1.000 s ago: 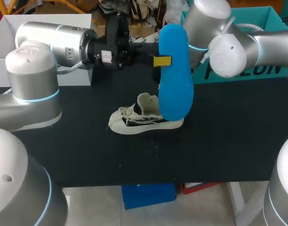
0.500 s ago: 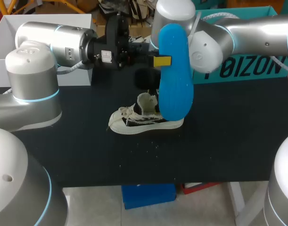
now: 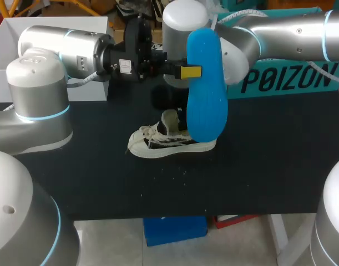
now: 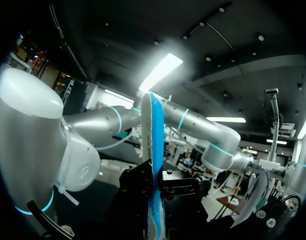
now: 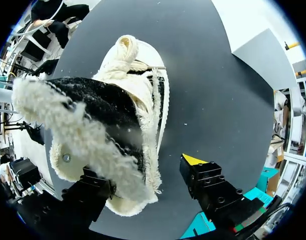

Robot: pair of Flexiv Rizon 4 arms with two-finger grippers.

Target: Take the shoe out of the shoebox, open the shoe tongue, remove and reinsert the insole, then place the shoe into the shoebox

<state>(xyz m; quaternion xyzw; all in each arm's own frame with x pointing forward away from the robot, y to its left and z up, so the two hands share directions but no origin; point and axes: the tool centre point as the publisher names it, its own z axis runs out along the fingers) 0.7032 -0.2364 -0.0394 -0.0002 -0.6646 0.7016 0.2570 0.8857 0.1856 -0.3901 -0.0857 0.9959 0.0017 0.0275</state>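
Note:
A white and black shoe [image 3: 158, 141] with a fleecy lining lies on the black table [image 3: 269, 160], toe to the left. The insole hides its heel end. My left gripper [image 3: 190, 71] is shut on the blue insole [image 3: 206, 88] and holds it upright above the shoe. The left wrist view shows the insole [image 4: 153, 150] edge-on between the fingers. My right arm reaches past the middle, its gripper [image 3: 170, 111] low behind the insole. In the right wrist view this gripper [image 5: 142, 172] is open astride the shoe [image 5: 117, 110], one yellow-tipped finger [image 5: 194, 161] clear of it.
The teal shoebox [image 3: 291, 83] stands at the back right, behind my right arm. A white box [image 3: 52, 25] sits at the back left. Small crumbs of fluff [image 3: 183, 172] lie on the table in front of the shoe.
My right arm has swung left and its gripper has come down behind the insole to the shoe. The left arm and the insole have stayed still.

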